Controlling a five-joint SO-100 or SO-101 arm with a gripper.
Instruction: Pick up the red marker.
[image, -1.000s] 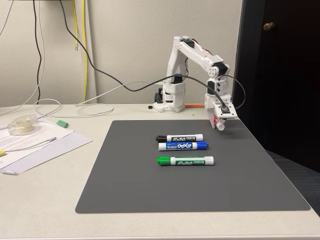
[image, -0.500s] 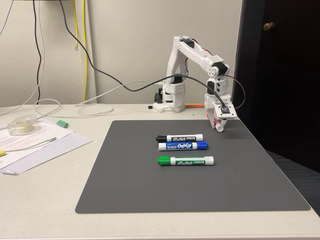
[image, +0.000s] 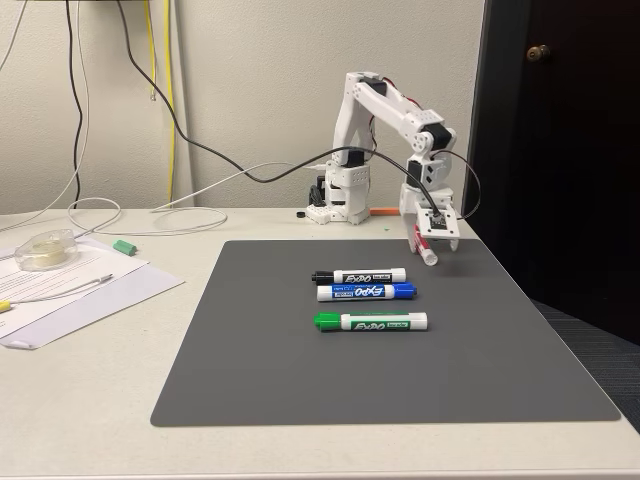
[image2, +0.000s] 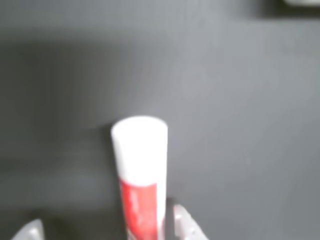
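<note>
A white desktop robot arm (image: 385, 130) has its gripper open around the red marker (image: 424, 247) on the far right part of a dark grey mat (image: 380, 370), as seen in the fixed view. The marker lies on the mat between the open fingers, its white end pointing toward the fixed camera. In the wrist view, the marker's (image2: 140, 175) white end and red label reach out from between the translucent fingertips (image2: 186, 225), on the grey mat (image2: 240, 110). Nearer the camera than the gripper and to its left in the fixed view, three more markers lie flat and parallel: black-capped (image: 358, 276), blue-capped (image: 366, 292) and green-capped (image: 371, 321).
</note>
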